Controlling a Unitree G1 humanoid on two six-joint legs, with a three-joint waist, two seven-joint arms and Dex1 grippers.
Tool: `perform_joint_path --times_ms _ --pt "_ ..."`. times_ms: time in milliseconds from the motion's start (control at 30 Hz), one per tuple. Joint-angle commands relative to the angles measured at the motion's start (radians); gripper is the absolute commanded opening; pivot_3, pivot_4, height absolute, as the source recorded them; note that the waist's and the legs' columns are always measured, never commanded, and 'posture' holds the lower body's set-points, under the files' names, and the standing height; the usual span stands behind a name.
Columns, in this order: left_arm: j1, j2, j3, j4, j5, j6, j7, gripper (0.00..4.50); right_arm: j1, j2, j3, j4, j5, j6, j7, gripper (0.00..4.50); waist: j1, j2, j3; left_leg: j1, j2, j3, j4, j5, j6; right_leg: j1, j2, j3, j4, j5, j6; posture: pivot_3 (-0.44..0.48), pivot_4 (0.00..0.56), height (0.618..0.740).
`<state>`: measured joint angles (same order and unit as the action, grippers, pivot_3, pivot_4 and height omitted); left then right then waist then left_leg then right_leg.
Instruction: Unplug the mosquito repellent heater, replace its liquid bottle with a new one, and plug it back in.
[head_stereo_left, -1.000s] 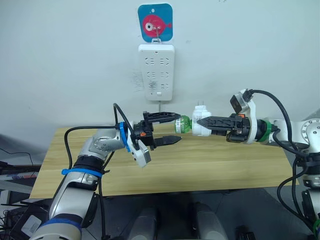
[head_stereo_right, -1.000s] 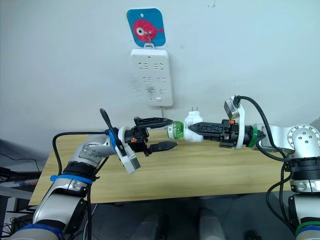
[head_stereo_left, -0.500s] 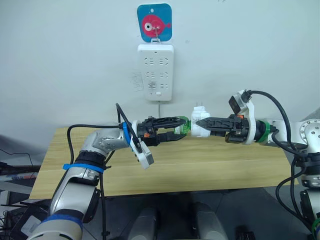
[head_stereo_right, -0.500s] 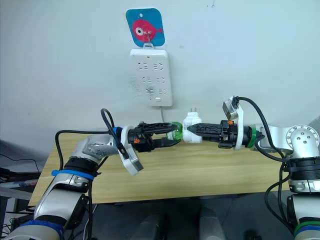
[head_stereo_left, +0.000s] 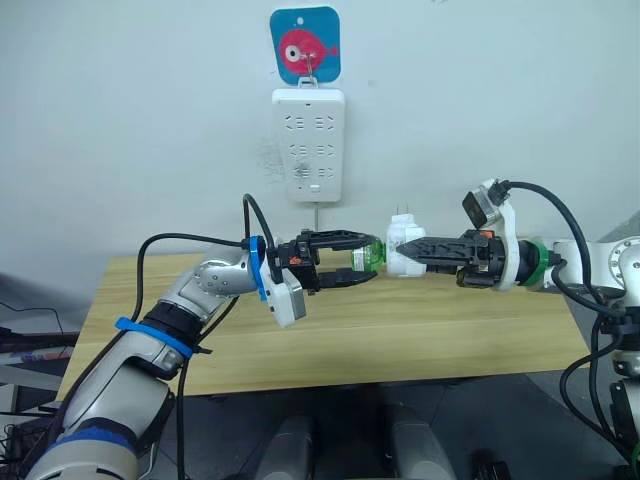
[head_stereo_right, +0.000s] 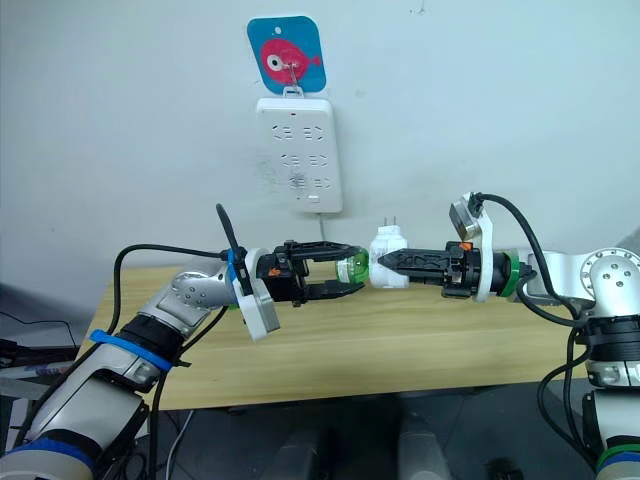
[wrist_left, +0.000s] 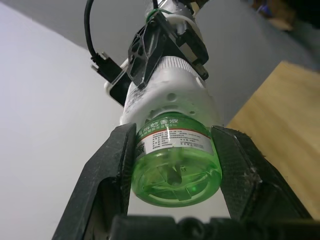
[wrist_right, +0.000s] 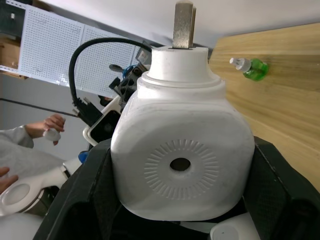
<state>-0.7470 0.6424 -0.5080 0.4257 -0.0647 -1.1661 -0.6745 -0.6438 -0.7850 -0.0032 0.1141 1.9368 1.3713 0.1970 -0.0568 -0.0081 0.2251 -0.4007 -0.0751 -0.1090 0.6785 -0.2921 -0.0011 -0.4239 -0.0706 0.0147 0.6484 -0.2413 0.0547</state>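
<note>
- The left gripper (head_stereo_left: 362, 257) has come in over the last second from a wide-open pose short of the bottle — its two fingers now sit either side of the green liquid bottle (head_stereo_left: 368, 255). In the left wrist view the fingers (wrist_left: 107, 172) press against the bottle's flanks, so I judge the grip closed on it.
- That bottle is screwed into the mosquito repellent heater (head_stereo_left: 404, 247), which hangs in mid-air above the wooden surface (head_stereo_left: 420, 330), well clear of it.
- The right gripper (head_stereo_left: 414, 247) has stayed clamped on the heater's white body throughout; in the right wrist view the body sits between the two black fingers, the vented face with its hole toward the camera and the plug prongs sticking up.
- What this means — the heater is already unplugged and both ends of the assembly are now held, one per arm. The step in hand looks like twisting the old bottle out, with the right arm as the fixed anchor.
- A second green bottle (wrist_right: 248, 68) stands upright on the surface, apart from both arms; I take it for the replacement.
- Farthest back, the white socket strip (head_stereo_left: 309, 143) hangs on the wall under a blue fish hook (head_stereo_left: 305, 44), its sockets free for plugging back in later.
- A person's hand (wrist_right: 51, 123) shows at the edge of the right wrist view, not involved.
</note>
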Motion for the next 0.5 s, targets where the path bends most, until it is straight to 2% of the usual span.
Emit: perform_joint_path --times_ms 33,433,500 --pt "-0.001 -0.008 0.022 -0.003 -0.002 -0.026 -0.035 2.13 -0.004 0.003 0.004 -0.05 0.035 0.006 0.03 2.97 -0.001 0.0 0.0 0.0 0.0 0.0 0.0 0.0 0.0 0.0 0.0 0.0 0.0 0.0 0.0 -0.123 0.237 0.74" --pt "-0.009 -0.083 0.069 -0.002 0.019 -0.017 -0.062 2.13 -0.006 0.001 0.005 -0.054 0.035 -0.002 0.037 2.97 -0.001 0.0 0.0 0.0 0.0 0.001 0.0 0.0 0.0 0.0 0.0 0.0 0.0 0.0 0.0 -0.131 0.238 0.74" --pt "0.007 -0.079 0.045 -0.047 -0.081 0.059 -0.114 2.13 -0.005 -0.002 0.005 -0.056 0.035 -0.001 0.039 2.97 -0.001 0.0 0.0 0.0 0.0 0.001 0.0 0.0 0.0 0.0 0.0 0.0 0.0 0.0 0.0 -0.131 0.238 0.74"
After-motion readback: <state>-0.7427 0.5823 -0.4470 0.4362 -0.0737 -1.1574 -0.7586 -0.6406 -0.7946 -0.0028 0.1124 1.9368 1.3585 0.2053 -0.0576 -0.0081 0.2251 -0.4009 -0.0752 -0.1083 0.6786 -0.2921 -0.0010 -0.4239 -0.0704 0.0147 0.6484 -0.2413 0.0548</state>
